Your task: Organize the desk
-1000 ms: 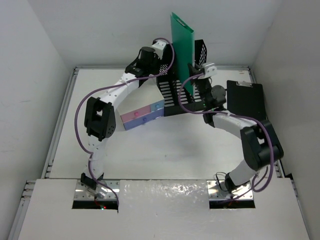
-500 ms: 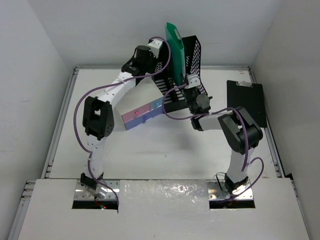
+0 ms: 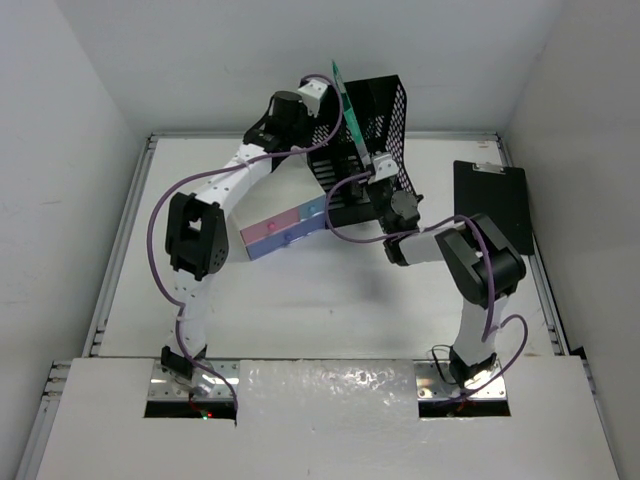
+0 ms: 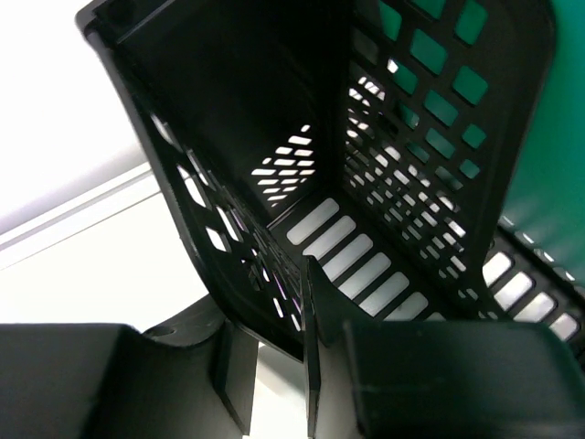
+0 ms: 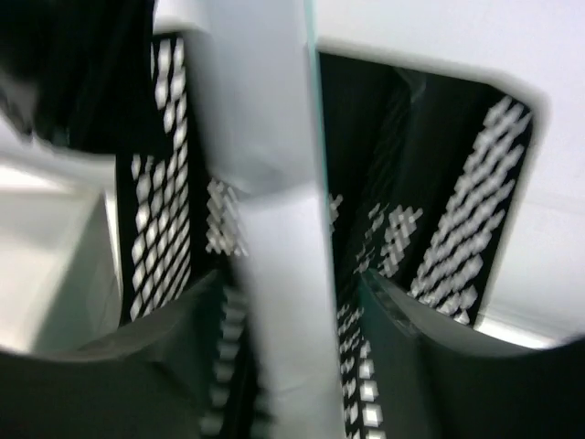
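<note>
On the white desk (image 3: 300, 300) a black mesh file rack (image 3: 380, 110) stands tipped at the back. My left gripper (image 3: 318, 130) is shut on the rack's side wall. In the left wrist view that wall (image 4: 210, 229) runs down between my left gripper's (image 4: 274, 320) jaws. A green folder (image 3: 343, 95) stands in the rack, edge-on to the top camera, and shows green through the mesh (image 4: 539, 183). My right gripper (image 3: 368, 150) is at the rack's front. The right wrist view is blurred. There the folder (image 5: 274, 183) stands between the jaws of my right gripper (image 5: 288, 283), which is open with a gap on each side.
A small drawer box (image 3: 285, 228) with pink and blue drawers sits just in front of the rack, under my left arm. A black clipboard (image 3: 492, 200) lies flat at the right edge. Raised rails (image 3: 118, 240) border the desk, and white walls close in on three sides.
The right arm has swung left and in. The folder has turned from broad-face to edge-on inside the rack. My right gripper has opened off it. The left grip is unchanged.
</note>
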### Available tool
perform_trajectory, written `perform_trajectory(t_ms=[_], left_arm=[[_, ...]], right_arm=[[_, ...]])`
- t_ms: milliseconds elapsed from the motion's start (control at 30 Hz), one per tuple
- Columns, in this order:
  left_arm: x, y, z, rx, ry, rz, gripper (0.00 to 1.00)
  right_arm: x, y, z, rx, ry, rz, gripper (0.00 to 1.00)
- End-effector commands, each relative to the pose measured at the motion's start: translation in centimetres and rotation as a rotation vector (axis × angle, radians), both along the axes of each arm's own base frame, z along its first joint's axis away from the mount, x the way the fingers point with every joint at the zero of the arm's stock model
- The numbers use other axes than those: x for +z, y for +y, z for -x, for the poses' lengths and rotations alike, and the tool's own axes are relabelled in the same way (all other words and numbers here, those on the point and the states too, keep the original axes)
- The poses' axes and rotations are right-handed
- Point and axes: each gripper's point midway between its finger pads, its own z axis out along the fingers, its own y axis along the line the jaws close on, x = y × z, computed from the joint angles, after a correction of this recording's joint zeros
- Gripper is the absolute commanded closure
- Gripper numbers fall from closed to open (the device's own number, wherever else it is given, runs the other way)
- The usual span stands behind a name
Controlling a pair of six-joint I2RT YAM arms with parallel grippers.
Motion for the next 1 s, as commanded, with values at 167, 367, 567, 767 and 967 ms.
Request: perform_trajectory(t_ms=[167, 367, 567, 767, 967], left_arm=[[1.2, -1.8, 0.5, -0.121, -0.040, -0.013, 1.00], [1.1, -1.8, 0.4, -0.118, -0.041, -0.016, 1.00], [1.1, -1.6, 0.2, -0.096, -0.040, -0.012, 1.00], [0.9, -1.5, 0.2, -0.082, -0.032, -0.006, 1.00], [0.9, -1.5, -0.1, -0.079, -0.039, -0.008, 1.00]], right_arm=[[5.7, 1.5, -2.1, 0.031, 0.180, 0.040, 0.29], [9.2, 2.2, -4.7, 0.006, 0.225, 0.099, 0.29], [9.7, 1.8, -6.0, -0.044, 0.274, 0.098, 0.77], [11.7, 1.5, -4.9, -0.024, 0.140, 0.088, 1.00], [17.3, 1.0, -2.1, -0.001, -0.167, 0.028, 1.00]])
